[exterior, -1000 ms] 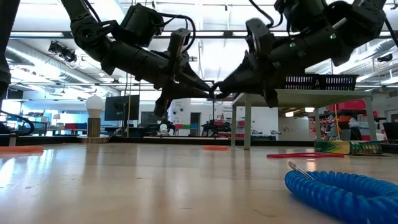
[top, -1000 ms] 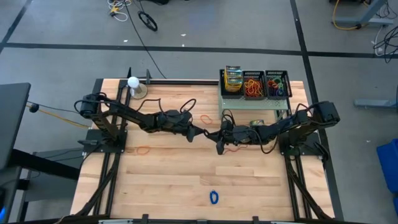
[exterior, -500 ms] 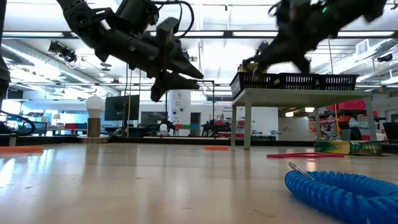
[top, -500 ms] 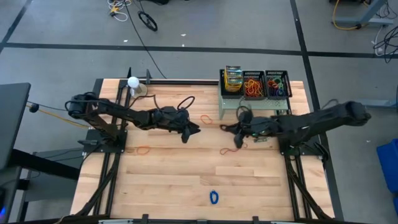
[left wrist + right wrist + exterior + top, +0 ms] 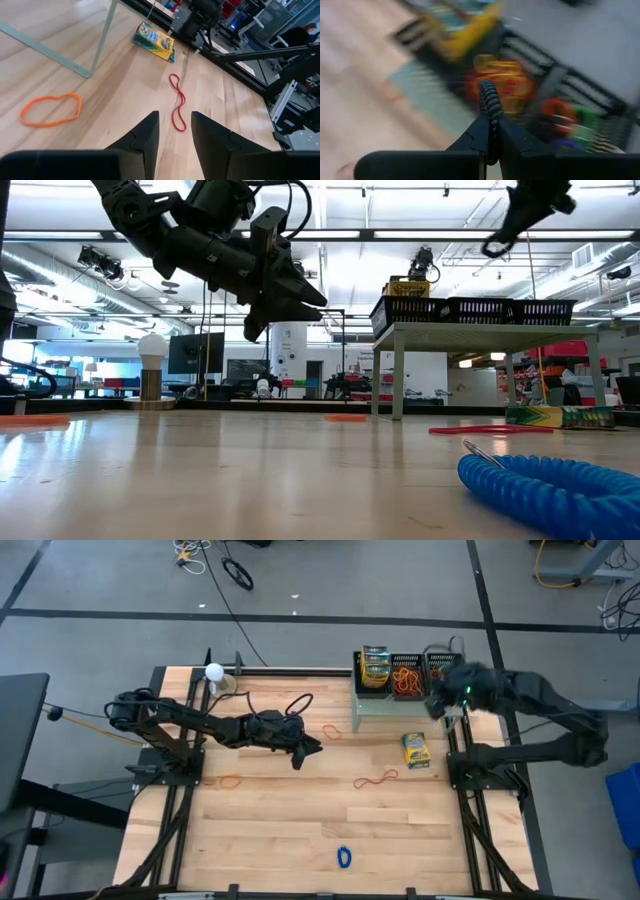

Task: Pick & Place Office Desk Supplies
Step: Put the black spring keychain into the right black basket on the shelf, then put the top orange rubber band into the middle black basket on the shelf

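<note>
Wooden table, trays (image 5: 410, 674) on the far-right shelf (image 5: 400, 708).
Right gripper (image 5: 491, 120), jaws pinching a black coil (image 5: 490, 100), hangs above the trays; it should centre over one before releasing. Left gripper (image 5: 175, 132), jaws spread, waits mid-table.

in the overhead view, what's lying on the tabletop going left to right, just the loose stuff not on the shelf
orange rubber band → orange loop → blue coiled band → red rubber band → crayon box
</note>
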